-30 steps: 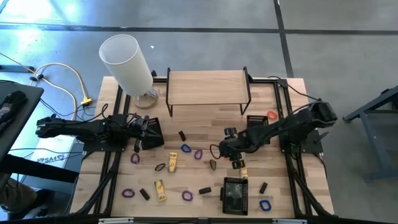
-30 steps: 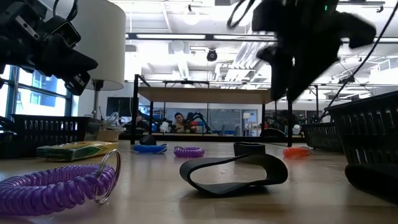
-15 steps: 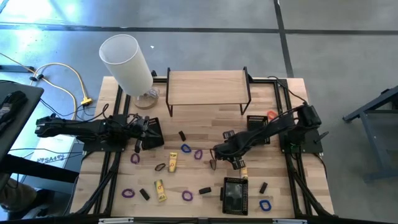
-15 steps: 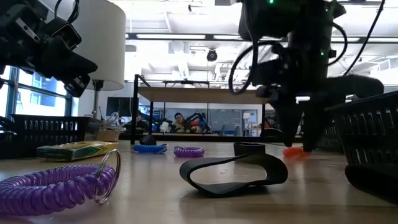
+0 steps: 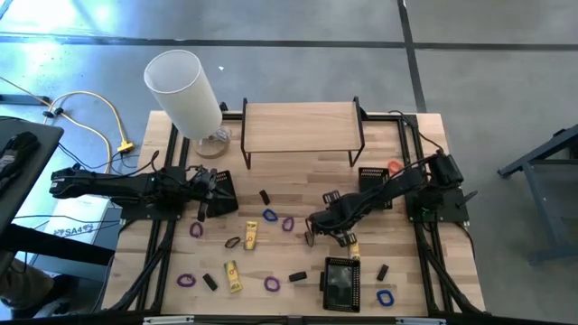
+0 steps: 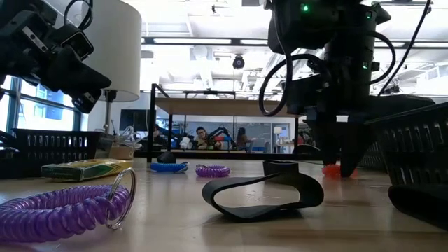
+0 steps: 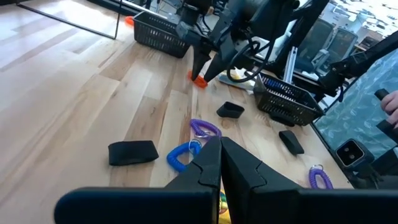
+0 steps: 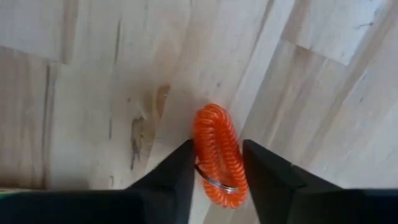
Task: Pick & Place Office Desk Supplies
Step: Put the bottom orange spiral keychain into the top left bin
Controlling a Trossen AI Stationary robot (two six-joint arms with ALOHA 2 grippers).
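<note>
Mostly the job looks undone: the supplies are strewn across the counter [image 5: 298, 158], among them purple band loops [image 5: 186, 281], a blue loop [image 5: 386, 296], yellow rectangular pieces [image 5: 251, 235], small black blocks [image 5: 298, 276] and a dark folded band [image 6: 262, 192] close to the low camera. Of the mesh trays, the one at the near edge [image 5: 341, 283] shows only dark shapes inside that I cannot identify, so how many items have been sorted cannot be judged. The right gripper [image 8: 217, 165] is down at the counter near its middle, fingers set on either side of a red-orange coiled loop [image 8: 216, 152] that lies on the wood; whether they have clamped it cannot be told, and the loop is not lifted. The left gripper [image 7: 219, 163] waits closed and empty above the counter's left side. No brand, label or writing is legible on the supplies.
</note>
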